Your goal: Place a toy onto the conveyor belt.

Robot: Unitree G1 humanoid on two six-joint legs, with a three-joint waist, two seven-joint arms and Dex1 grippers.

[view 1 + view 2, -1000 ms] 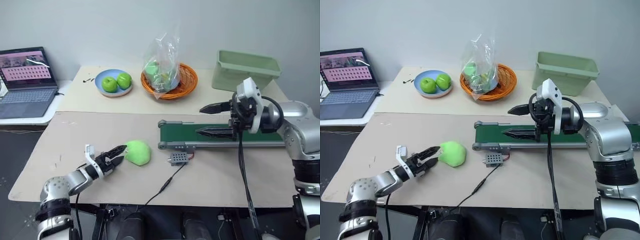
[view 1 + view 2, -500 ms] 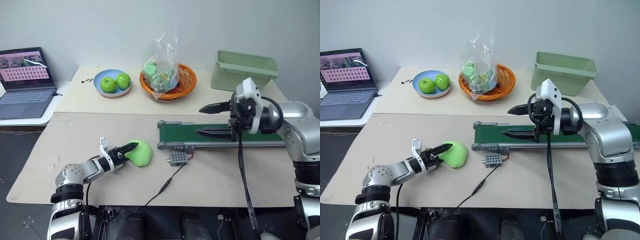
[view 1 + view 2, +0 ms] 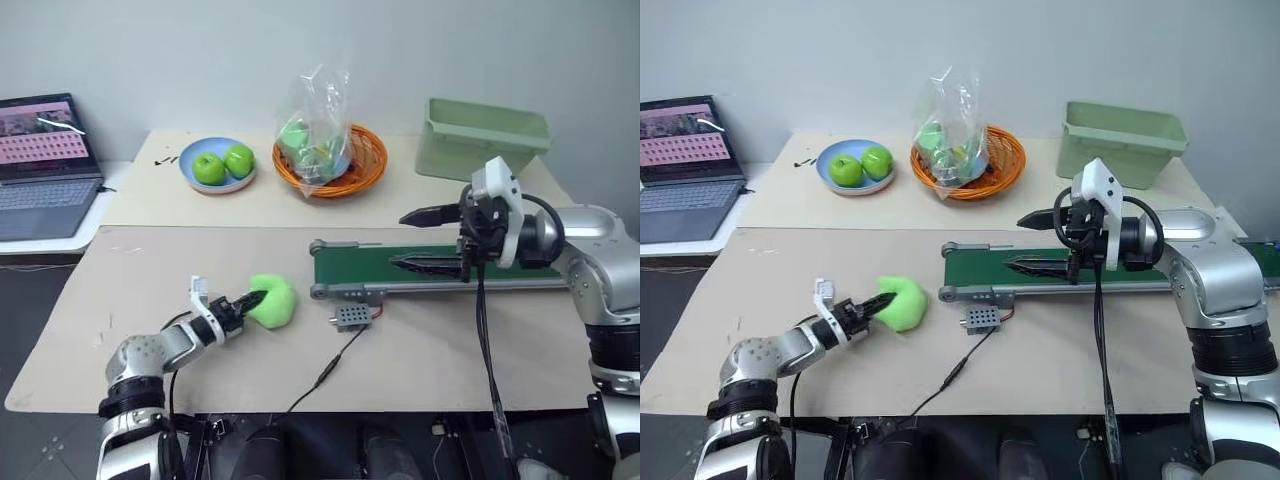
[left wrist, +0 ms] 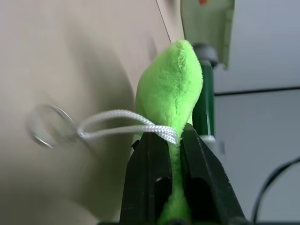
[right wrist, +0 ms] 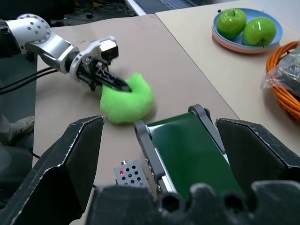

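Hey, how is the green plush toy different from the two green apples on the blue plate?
The toy is fuzzy and lime-green, squashed where the left gripper pinches it; the apples are glossy, darker and keep their round shape. The toy lies on the near tabletop beside the conveyor belt; the apples sit untouched on the blue plate at the far side. A white cord with a ring hangs from the toy; each apple shows a stem dimple. All are green, but the toy is larger.

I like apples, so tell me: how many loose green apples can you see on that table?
2. Both apples sit side by side on the blue plate, beside the orange basket. The bag in that basket holds green items I cannot identify.
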